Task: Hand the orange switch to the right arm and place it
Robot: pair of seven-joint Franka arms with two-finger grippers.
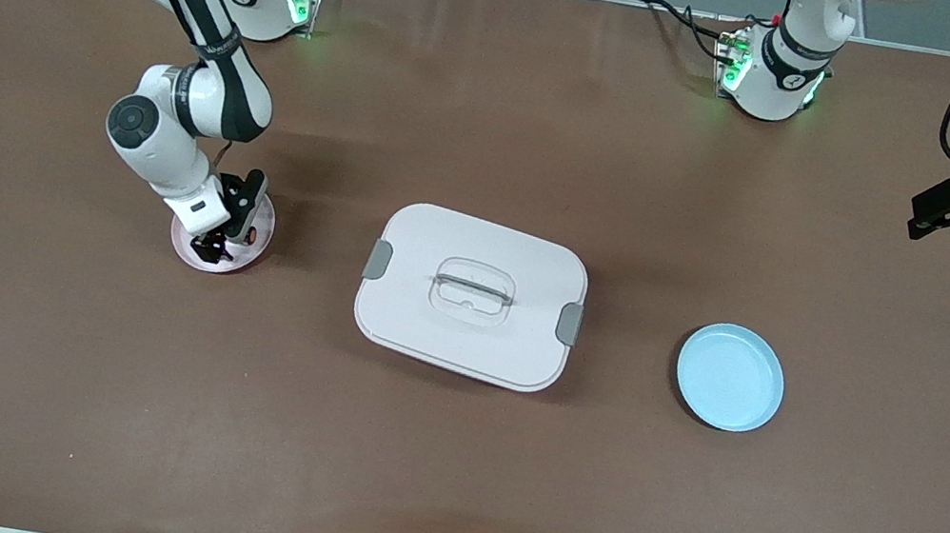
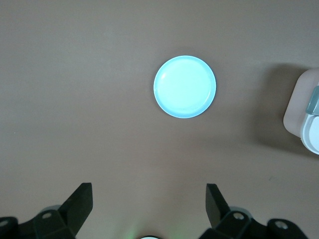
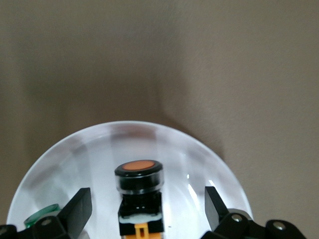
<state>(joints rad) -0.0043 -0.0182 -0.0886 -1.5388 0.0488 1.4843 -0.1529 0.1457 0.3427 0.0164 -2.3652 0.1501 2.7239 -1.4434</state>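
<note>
The right gripper (image 1: pixel 221 236) is hanging low over the pink plate (image 1: pixel 257 244), its fingers spread wide with the orange switch (image 3: pixel 139 196) sitting on the plate between them, untouched. The left gripper (image 2: pixel 149 209) is waiting high above the table, spread wide and holding nothing, over bare table beside the blue plate (image 1: pixel 729 378).
</note>
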